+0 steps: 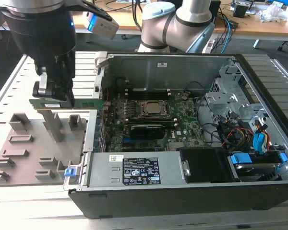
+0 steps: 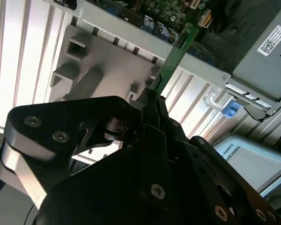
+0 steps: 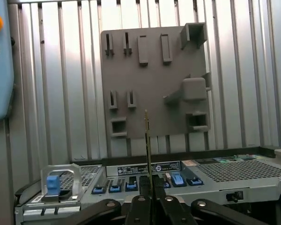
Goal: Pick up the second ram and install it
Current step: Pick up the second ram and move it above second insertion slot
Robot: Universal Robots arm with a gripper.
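1. The black two-finger gripper [image 1: 52, 95] hangs at the exterior view's left, outside the open black desktop computer case [image 1: 182, 203].
2. Its jaws are narrowed right down and clamped on the second ram [image 1: 86, 103], a long, thin, flat green circuit-board stick.
3. In the exterior view the stick lies level and lengthwise. The fingers pinch it near its middle, and a small white label sits just below the grip.
4. The free end of the stick reaches to the case's side wall at the exterior view's left. It does not cross over the large green motherboard [image 1: 182, 120].
5. The stick is over the grey plastic holder plate with upright posts and slots [image 1: 43, 151], up above those posts.
6. The plate rests on the ribbed silver metal table [image 1: 7, 96], just beside the case.
7. In the first wrist view the ram [image 3: 147, 140] shows edge-on as a thin line rising from the closed gripper [image 3: 150, 190], with the holder plate [image 3: 154, 89] behind it.
8. In the second wrist view the green stick [image 2: 172, 56] runs out from the gripper [image 2: 152, 96] toward the case edge.
9. Inside the case, the square metal CPU socket [image 1: 153, 109] sits mid-board, well apart from the gripper.
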